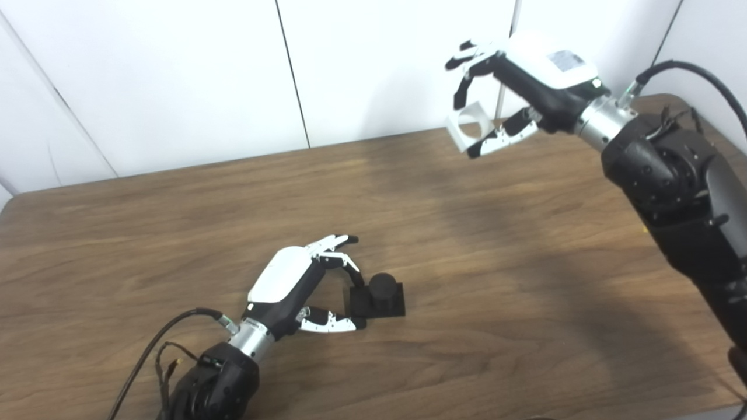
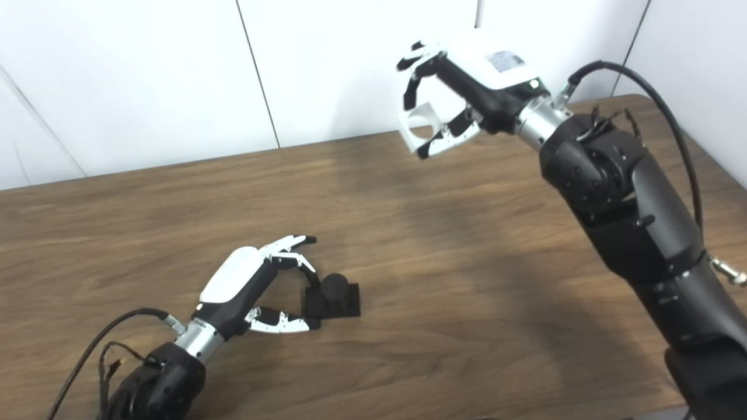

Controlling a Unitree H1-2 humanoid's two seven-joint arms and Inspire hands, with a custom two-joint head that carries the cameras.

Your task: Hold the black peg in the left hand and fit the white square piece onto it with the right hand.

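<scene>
wooden table point(image 1: 175, 233): left hand point(image 1: 303, 286) holding black peg point(image 1: 380, 294) by its base; right hand point(image 1: 513, 87) aloft holding white square piece point(image 1: 470, 125).

A brown wood-grain table point(image 1: 175, 233) fills most of the view, its far edge running along a white wall point(image 1: 175, 76). The wall is made of flat panels, with thin dark seams point(image 1: 292, 76) between them. Soft shadows lie across the table's right half. The table's rounded left corner shows at the picture's left edge.
</scene>
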